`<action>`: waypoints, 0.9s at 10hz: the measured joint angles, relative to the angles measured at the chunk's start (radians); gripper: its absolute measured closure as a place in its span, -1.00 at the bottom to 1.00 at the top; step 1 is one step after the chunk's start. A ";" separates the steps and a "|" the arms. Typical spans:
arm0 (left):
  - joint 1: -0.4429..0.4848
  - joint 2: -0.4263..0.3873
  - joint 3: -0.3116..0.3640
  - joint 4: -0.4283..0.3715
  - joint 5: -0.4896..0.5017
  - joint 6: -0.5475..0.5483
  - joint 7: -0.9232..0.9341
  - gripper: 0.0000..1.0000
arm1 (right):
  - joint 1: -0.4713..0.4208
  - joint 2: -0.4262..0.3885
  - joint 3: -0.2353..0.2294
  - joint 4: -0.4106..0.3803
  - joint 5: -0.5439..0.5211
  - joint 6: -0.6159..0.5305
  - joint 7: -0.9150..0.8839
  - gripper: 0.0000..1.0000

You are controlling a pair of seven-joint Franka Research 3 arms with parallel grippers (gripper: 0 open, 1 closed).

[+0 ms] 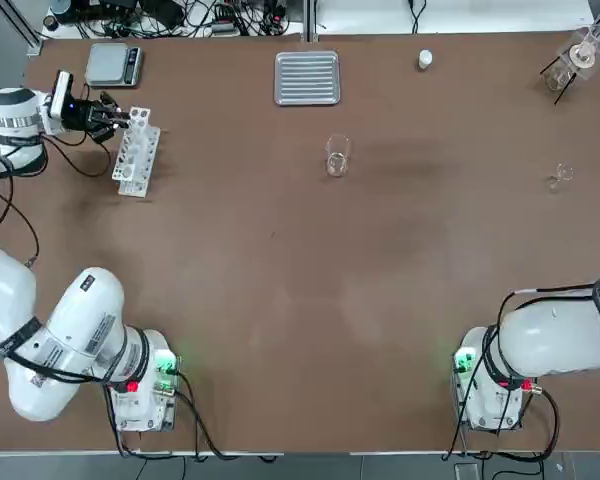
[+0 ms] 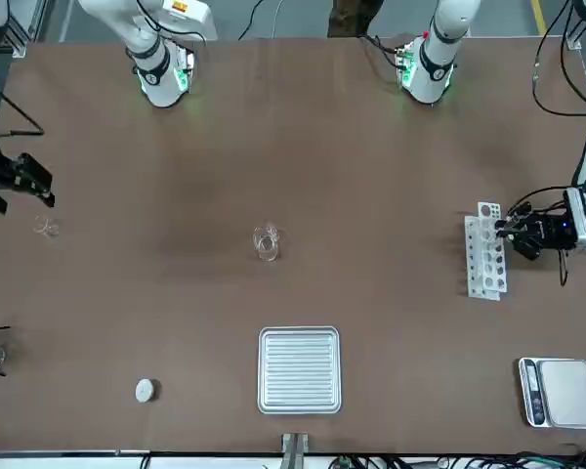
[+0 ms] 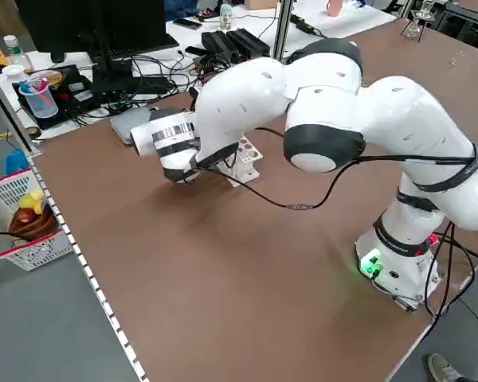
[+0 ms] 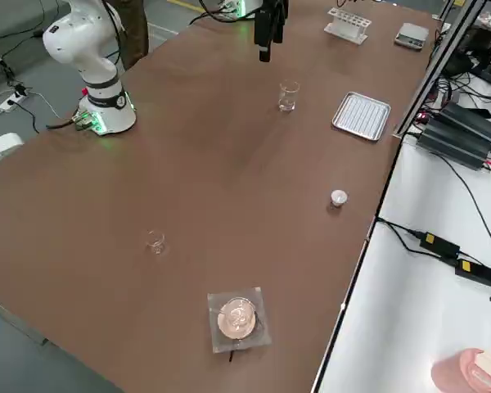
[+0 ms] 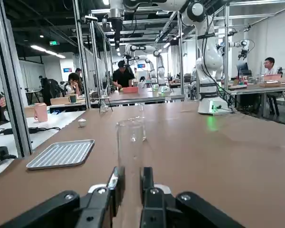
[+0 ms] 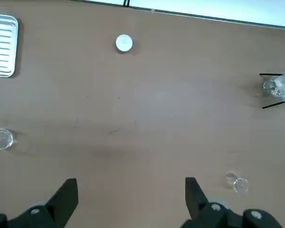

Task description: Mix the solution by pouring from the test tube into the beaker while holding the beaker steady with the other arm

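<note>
judged step: draw the slim clear glass test tube (image 5: 131, 156) straight up from the white perforated rack (image 4: 349, 26), keep its mouth level, and steady the small colourless cylindrical glass beaker (image 4: 288, 96) before tipping. seen upright on the brown table (image 4: 221, 164), near the ridged silver tray (image 4: 362, 115): see-through, thin-edged, easily missed. at the rack, left black 2-finger gripper (image 5: 133, 178) closed on the test tube. over the table's right side, right black 2-finger gripper (image 6: 132, 190) spread wide, holding nothing; best brought gently around the beaker.
</note>
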 joint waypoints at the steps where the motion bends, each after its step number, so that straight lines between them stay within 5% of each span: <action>1: -0.005 0.016 0.007 0.003 -0.005 0.004 0.000 0.57 | 0.002 -0.002 0.000 0.000 0.000 0.000 0.000 -0.99; 4: -0.054 0.031 0.075 0.038 -0.036 0.003 -0.006 0.57 | 0.004 -0.002 0.000 -0.005 0.000 0.000 0.000 -0.99; 9: -0.062 0.051 0.083 0.046 -0.039 0.004 -0.008 0.57 | 0.004 -0.002 0.000 -0.013 0.000 0.005 0.000 -0.99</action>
